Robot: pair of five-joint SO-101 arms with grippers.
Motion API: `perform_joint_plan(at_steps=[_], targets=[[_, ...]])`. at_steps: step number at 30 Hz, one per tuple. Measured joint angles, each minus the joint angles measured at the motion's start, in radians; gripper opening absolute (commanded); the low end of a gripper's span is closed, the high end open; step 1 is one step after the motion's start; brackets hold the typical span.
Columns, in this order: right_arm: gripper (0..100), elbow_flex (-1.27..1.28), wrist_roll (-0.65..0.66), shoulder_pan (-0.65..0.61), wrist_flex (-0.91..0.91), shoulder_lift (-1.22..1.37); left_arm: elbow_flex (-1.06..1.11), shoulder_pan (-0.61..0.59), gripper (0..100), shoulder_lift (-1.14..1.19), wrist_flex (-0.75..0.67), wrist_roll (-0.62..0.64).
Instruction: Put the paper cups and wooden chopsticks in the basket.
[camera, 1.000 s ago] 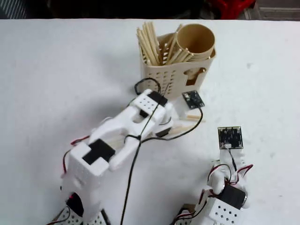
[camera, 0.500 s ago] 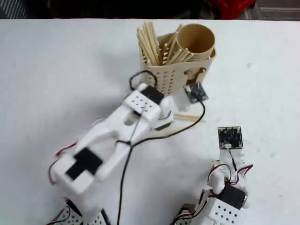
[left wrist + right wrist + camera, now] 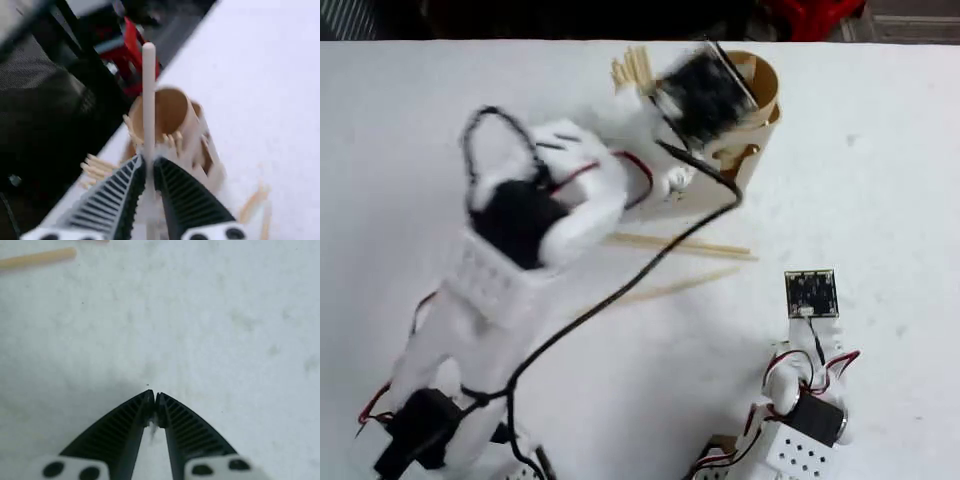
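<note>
The cream slotted basket [image 3: 720,170] stands at the back of the table with a tan paper cup [image 3: 765,85] and several chopsticks [image 3: 632,68] in it. My left gripper [image 3: 149,165] hangs above the basket [image 3: 210,160], shut on one pale chopstick [image 3: 148,95] that sticks out past the fingertips toward the cup [image 3: 170,112]. Three chopsticks [image 3: 680,245] lie flat on the table just in front of the basket. My right gripper [image 3: 153,402] is shut on nothing, low over bare table, and one chopstick end [image 3: 37,258] lies beyond it.
The left arm [image 3: 510,260] slants across the table's left and middle, and its black cable [image 3: 620,290] trails over the loose chopsticks. The right arm's base [image 3: 800,420] sits at the front right. The white table ends just behind the basket, with dark clutter beyond.
The left arm has lifted from the table in front of the basket, swinging up and over the basket top with a chopstick. Three loose chopsticks are now uncovered. The right arm has stayed still.
</note>
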Motion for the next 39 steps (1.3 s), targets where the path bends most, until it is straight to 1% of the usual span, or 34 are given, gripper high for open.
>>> perform_joint_plan(at_steps=[3, 6, 8, 10, 14, 17, 20, 22, 23, 26, 31, 34, 36, 39], targets=[[1.7, 0.000, 0.000, 0.000, 0.000, 0.000, -0.072, -0.043, 2, 0.020, -0.189, 0.043], [1.7, 0.000, 0.000, 0.000, 0.000, 0.000, -0.112, -0.095, 2, 0.098, -0.385, 0.101], [1.7, 0.000, 0.000, 0.000, 0.000, 0.000, -0.141, -0.117, 2, 0.169, -0.460, 0.135], [1.7, 0.000, 0.000, 0.000, 0.000, 0.000, -0.186, -0.126, 3, 0.245, -0.488, 0.187], [1.7, 0.000, 0.000, 0.000, 0.000, 0.000, -0.273, -0.155, 3, 0.381, -0.503, 0.336], [1.7, 0.000, 0.000, 0.000, 0.000, 0.000, -0.299, -0.176, 3, 0.451, -0.502, 0.371], [1.7, 0.000, 0.000, 0.000, 0.000, 0.000, -0.299, -0.180, 9, 0.482, -0.454, 0.387], [1.7, 0.000, 0.000, 0.000, 0.000, 0.000, -0.299, -0.180, 14, 0.486, -0.408, 0.433], [1.7, 0.000, 0.000, 0.000, 0.000, 0.000, -0.299, -0.180, 15, 0.486, -0.385, 0.460], [1.7, 0.000, 0.000, 0.000, 0.000, 0.000, -0.299, -0.180, 14, 0.486, -0.334, 0.511], [1.7, 0.000, 0.000, 0.000, 0.000, 0.000, -0.299, -0.189, 10, 0.485, -0.324, 0.516], [1.7, 0.000, 0.000, 0.000, 0.000, 0.000, -0.299, -0.204, 10, 0.465, -0.239, 0.512], [1.7, 0.000, 0.000, 0.000, 0.000, 0.000, -0.299, -0.203, 10, 0.416, -0.117, 0.431], [1.7, 0.000, 0.000, 0.000, 0.000, 0.000, -0.301, -0.169, 10, 0.324, 0.124, 0.232]])
